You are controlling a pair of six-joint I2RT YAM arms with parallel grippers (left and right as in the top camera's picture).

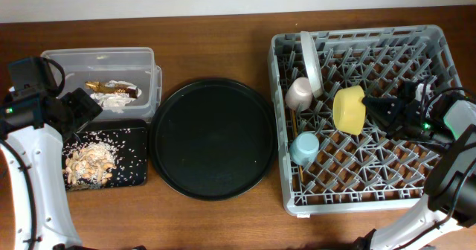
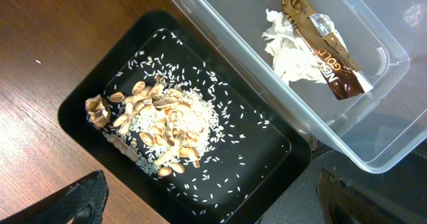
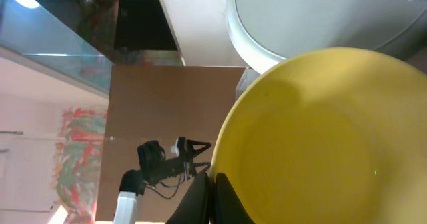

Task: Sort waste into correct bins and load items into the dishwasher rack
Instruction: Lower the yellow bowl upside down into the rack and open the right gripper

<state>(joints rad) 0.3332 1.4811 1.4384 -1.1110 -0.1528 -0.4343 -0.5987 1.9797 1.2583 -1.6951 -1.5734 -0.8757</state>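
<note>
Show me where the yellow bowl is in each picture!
Overhead: the yellow bowl stands on edge in the dishwasher rack, right of the pink cup.
Left wrist: not in it.
Right wrist: it fills the lower right.
Shared landmark: the pale plate beside the bowl, in overhead and right wrist.

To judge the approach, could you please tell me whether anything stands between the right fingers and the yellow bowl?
Nothing visible does: the right fingers are close beside the yellow bowl in the dishwasher rack; the plate stands beyond it.
</note>
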